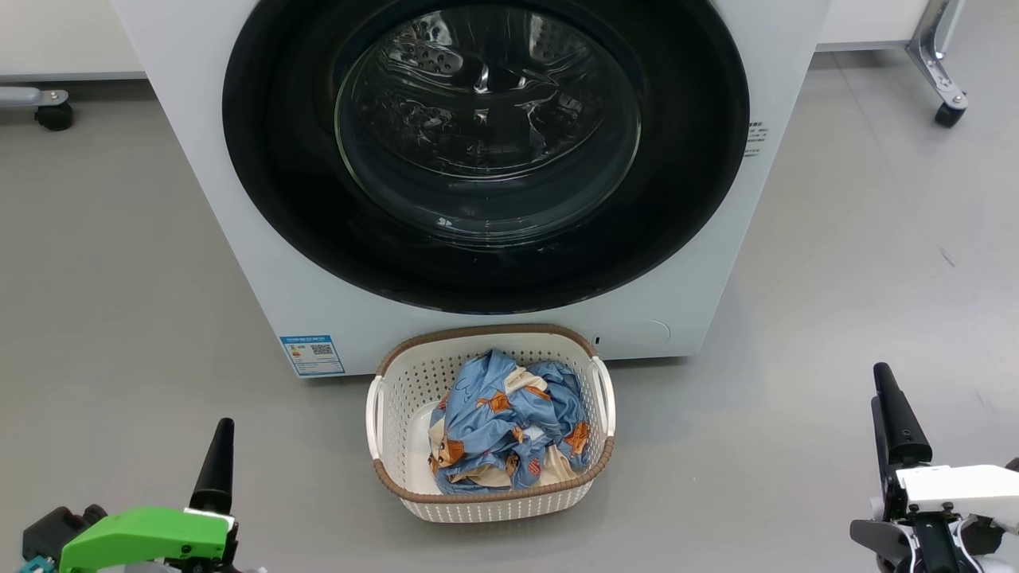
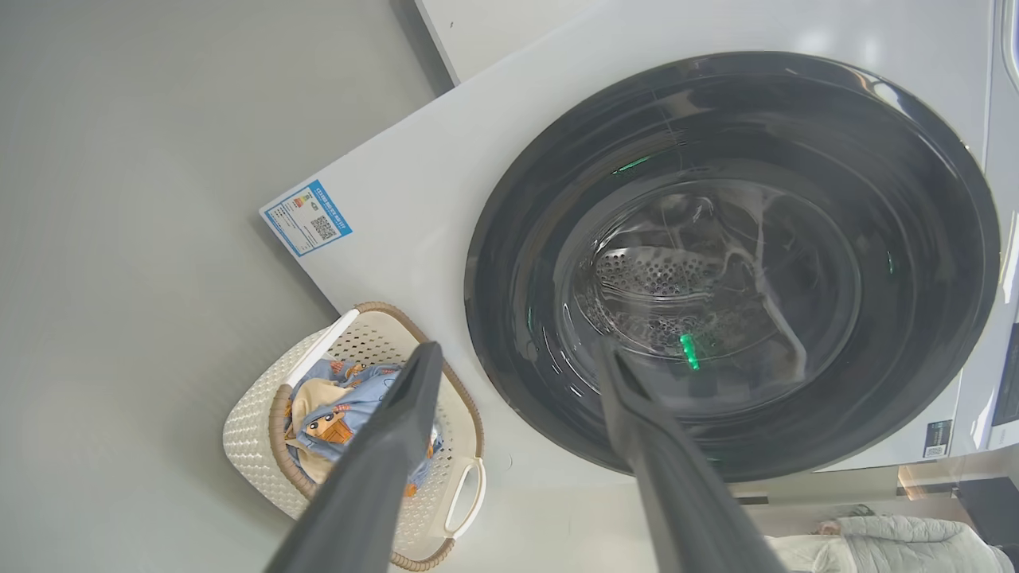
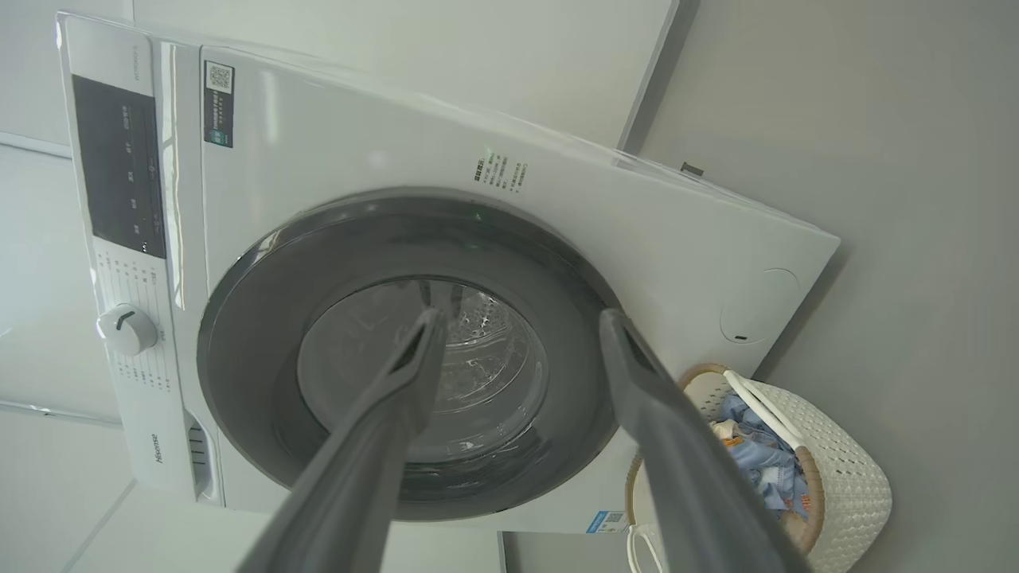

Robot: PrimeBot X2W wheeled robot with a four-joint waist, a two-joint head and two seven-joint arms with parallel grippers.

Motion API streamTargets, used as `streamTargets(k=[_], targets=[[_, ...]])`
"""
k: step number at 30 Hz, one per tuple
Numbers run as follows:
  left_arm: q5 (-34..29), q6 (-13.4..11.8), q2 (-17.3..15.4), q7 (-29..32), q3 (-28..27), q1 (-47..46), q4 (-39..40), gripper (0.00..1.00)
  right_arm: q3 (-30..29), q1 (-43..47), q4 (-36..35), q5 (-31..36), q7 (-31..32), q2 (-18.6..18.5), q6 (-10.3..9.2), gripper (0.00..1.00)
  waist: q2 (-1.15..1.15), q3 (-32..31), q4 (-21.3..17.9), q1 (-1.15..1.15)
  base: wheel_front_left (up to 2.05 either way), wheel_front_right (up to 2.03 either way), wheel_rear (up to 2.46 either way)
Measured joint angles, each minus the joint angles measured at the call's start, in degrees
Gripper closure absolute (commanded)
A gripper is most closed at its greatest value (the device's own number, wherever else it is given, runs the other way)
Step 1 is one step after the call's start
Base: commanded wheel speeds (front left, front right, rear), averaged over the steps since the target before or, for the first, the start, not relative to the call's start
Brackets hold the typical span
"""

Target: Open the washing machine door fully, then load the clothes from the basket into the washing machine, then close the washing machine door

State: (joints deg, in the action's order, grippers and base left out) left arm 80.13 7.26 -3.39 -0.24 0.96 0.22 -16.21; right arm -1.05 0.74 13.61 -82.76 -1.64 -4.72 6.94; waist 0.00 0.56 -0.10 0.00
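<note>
Grey floor, white washing machine standing on it. Washing machine door shut flush against front (perforated drum visible through glass bowl). Blue label sticker at machine's lower left corner. Basket on floor just before machine, below door. Clothes bundled inside basket. Left gripper jaws spread wide, empty, low at left, well apart from basket. Right gripper likewise spread, empty, low at right.
</note>
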Motion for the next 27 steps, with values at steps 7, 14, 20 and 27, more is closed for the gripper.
streamTargets(k=[7, 14, 20, 27], targets=[[-5.4, 0.0, -0.6, -1.4, 0.3, 0.0, 0.2, 0.00, 1.0, 0.0, -1.0, 6.4, -1.3, -1.2, 0.00, 0.00, 0.00, 0.0, 0.0, 0.00, 0.00, 0.00, 0.00], [-12.5, 0.0, -1.2, -2.7, 0.2, 0.0, 0.9, 0.00, 1.4, 0.0, -2.3, 13.3, -2.4, -2.2, 0.01, 0.00, 0.00, 0.1, 0.1, 0.00, 0.00, 0.00, 0.00], [-18.4, 0.0, -1.2, -4.0, 0.7, 0.0, 1.9, 0.00, 2.0, 0.0, -3.3, 19.7, -3.6, -2.6, 0.01, 0.00, 0.00, 0.1, 0.1, 0.00, 0.00, 0.00, 0.00], [-25.2, 0.0, -1.3, -5.4, 1.1, 0.0, 2.4, 0.00, 3.3, 0.0, -4.4, 27.4, -4.8, -3.4, 0.02, 0.00, 0.00, 0.2, 0.2, 0.00, 0.00, 0.00, 0.00]])
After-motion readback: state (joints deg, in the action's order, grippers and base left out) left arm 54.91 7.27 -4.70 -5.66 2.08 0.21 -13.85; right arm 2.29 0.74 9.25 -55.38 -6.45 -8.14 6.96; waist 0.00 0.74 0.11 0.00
